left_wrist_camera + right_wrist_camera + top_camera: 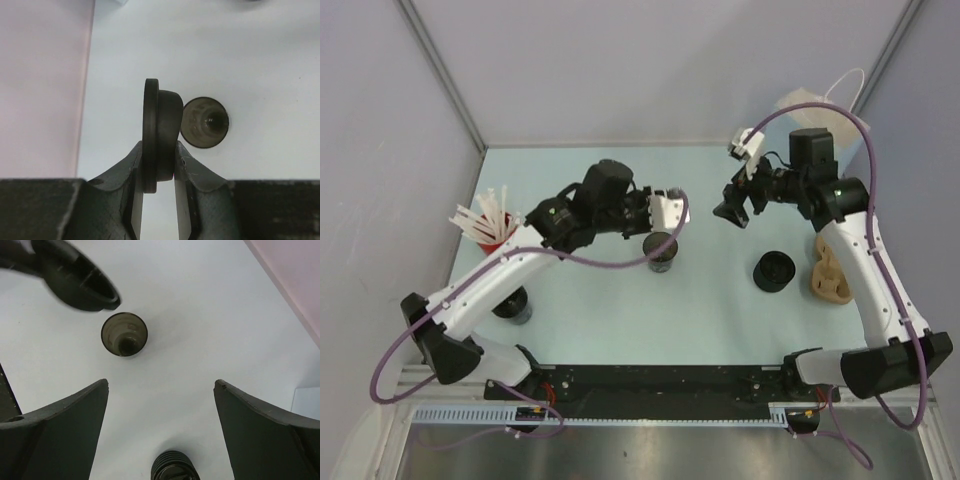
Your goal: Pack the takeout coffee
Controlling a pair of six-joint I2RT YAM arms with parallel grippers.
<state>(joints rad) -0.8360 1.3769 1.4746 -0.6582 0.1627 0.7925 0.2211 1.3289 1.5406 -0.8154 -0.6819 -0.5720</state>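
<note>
A short black cup (661,250) stands open, without a lid, on the table's middle; it also shows in the left wrist view (205,122) and the right wrist view (124,334). My left gripper (670,212) (159,150) is shut on a round black sip lid (161,131), held on edge just above and beside the cup. The lid also shows in the right wrist view (82,282). My right gripper (732,208) (162,382) is open and empty, hovering right of the cup.
A stack of black lids (775,270) (172,467) sits right of centre. A brown pulp carrier (830,275) lies at the right. A red cup of white straws (490,228) and another black cup (512,303) stand left. A pale bag (810,110) is at the back right.
</note>
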